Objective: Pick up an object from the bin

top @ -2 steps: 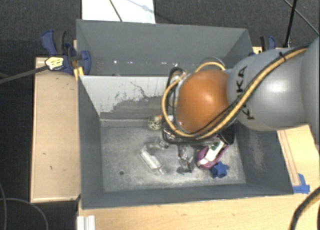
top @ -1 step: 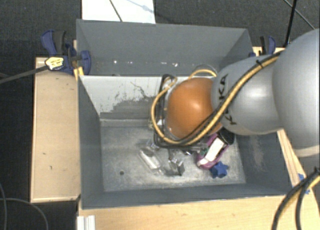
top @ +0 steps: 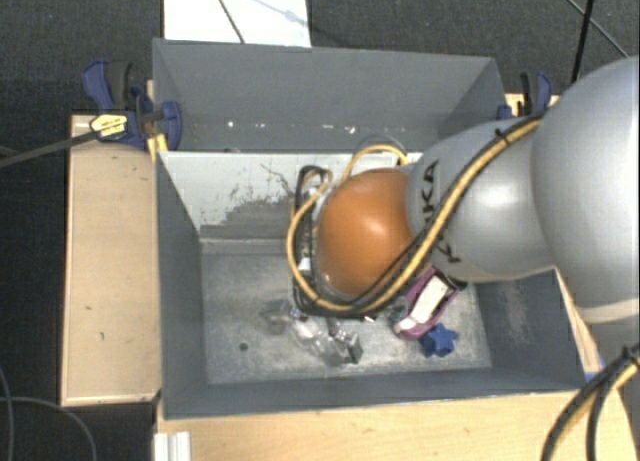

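The grey metal bin [top: 185, 289] is showing a matt finish, with its floor looking scuffed and scratched pale. The arm's silver shell [top: 560, 179] is looking smooth with a soft sheen, and the orange cover [top: 365, 229] is gleaming smooth. The small blue piece [top: 437, 341] is looking like matt plastic.

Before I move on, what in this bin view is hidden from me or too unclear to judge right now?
- Gripper: mostly under the orange cover; whether it holds anything cannot be told.
- Purple and white thing: upper part covered by the arm; its kind is unclear.
- Blue thing beside it: too small to identify.
- Bin: the middle and right of its floor lie beneath the arm.
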You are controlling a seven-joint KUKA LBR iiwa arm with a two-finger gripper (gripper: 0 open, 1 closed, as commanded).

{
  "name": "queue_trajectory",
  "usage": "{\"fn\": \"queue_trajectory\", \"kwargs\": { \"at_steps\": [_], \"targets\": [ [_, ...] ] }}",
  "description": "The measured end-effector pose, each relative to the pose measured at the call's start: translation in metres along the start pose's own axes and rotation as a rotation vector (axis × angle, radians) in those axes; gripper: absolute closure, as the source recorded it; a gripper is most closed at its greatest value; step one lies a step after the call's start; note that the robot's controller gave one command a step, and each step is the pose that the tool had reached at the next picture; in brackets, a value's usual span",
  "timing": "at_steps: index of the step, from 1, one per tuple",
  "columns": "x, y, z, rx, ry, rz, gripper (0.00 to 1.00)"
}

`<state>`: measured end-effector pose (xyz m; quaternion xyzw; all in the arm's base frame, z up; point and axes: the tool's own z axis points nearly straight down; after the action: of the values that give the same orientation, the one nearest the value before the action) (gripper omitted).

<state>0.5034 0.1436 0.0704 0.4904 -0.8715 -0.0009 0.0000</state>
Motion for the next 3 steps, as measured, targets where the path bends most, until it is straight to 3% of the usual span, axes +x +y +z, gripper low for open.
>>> {"fn": "queue_trajectory", "kwargs": {
  "at_steps": [1,2,3],
  "targets": [
    [-0.064,-0.020,-0.001,0.005,-0.008,-0.074,0.00],
    [-0.099,-0.033,-0.098,0.009,-0.010,-0.084,0.00],
    [-0.081,-0.051,0.004,-0.001,0.001,-0.181,0.00]
  ]
}}
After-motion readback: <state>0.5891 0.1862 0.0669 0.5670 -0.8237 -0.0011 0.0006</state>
